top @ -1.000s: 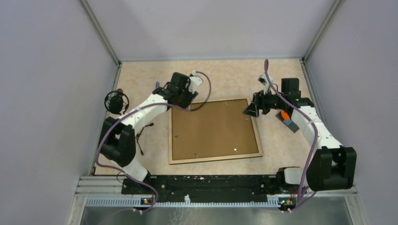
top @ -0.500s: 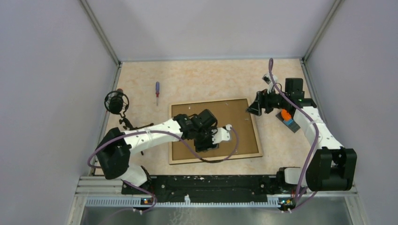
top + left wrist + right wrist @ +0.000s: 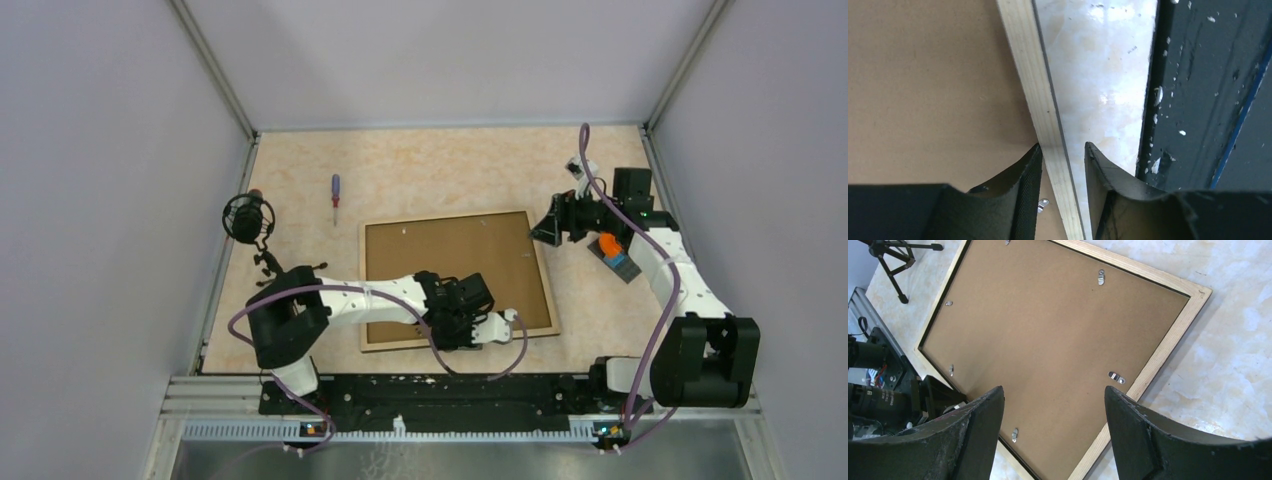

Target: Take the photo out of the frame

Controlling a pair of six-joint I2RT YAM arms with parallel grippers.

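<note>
Straddling the pale wooden near rail of the frame (image 3: 1048, 115), the left fingers (image 3: 1025, 175) stand partly apart, one over the brown backing board (image 3: 938, 90) and one over the table (image 3: 1098, 75). A gap shows on the table side, so nothing is gripped. The right fingers (image 3: 983, 430) hang wide apart and empty above the far right corner of the frame. The frame lies flat in the middle of the table, its glazed face pointing down and its backing uppermost, with small metal turn clips (image 3: 1116, 376) around the inner border turned clear of the rails. The photo is not visible; it is judged to lie beneath the backing board. The step in hand is judged to be steadying the frame by its near rail. The next move calls for closing on that rail before the board is lifted. In the top view the long axis appears to run left to right across the table, slightly skewed.
</note>
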